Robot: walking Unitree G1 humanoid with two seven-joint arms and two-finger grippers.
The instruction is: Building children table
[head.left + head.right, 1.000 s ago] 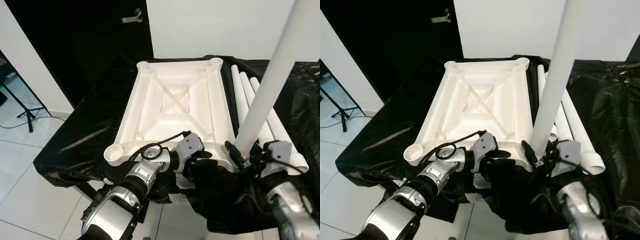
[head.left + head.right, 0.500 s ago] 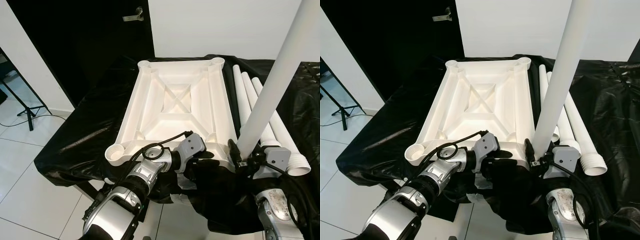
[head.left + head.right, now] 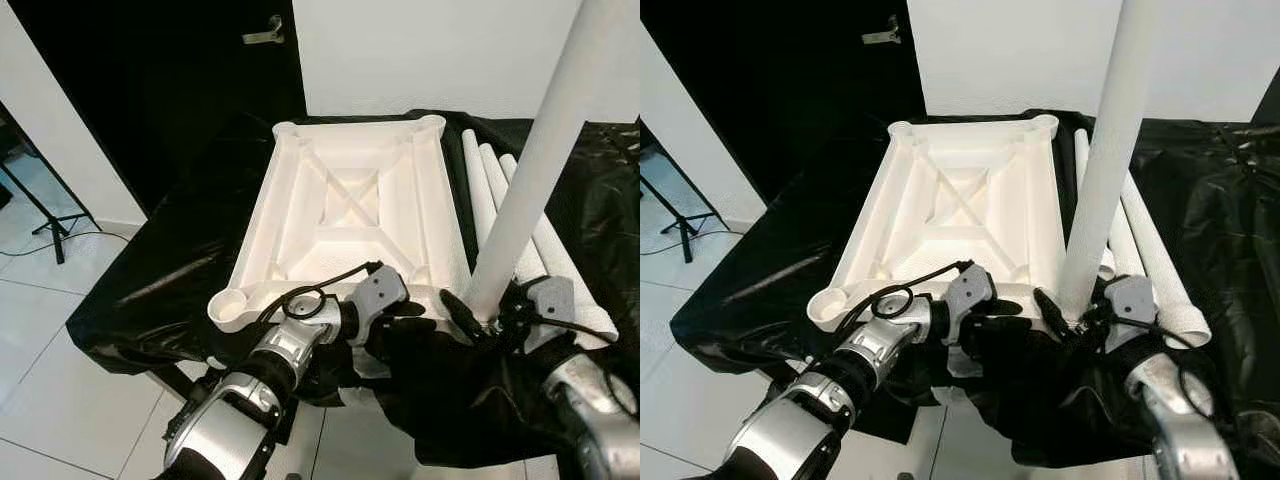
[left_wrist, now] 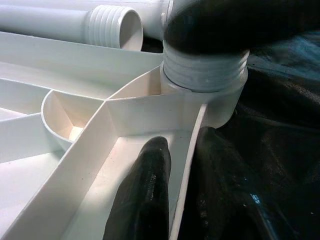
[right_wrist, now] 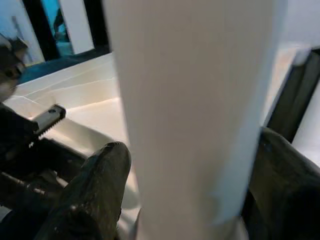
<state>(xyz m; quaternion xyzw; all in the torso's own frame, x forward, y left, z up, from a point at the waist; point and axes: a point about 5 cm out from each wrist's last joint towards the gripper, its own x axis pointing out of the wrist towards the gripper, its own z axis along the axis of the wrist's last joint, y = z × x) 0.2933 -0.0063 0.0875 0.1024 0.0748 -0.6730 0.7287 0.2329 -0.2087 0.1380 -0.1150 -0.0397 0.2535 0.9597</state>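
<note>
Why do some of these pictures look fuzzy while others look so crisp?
Right wrist view: the white leg sits so near the lens that it blurs, as do the right pincer's fingers. Left wrist view: the tabletop rim is sharp, the left pincer's fingers soft. Eye views: evenly lit, with glare streaks on the black plastic sheet.
</note>
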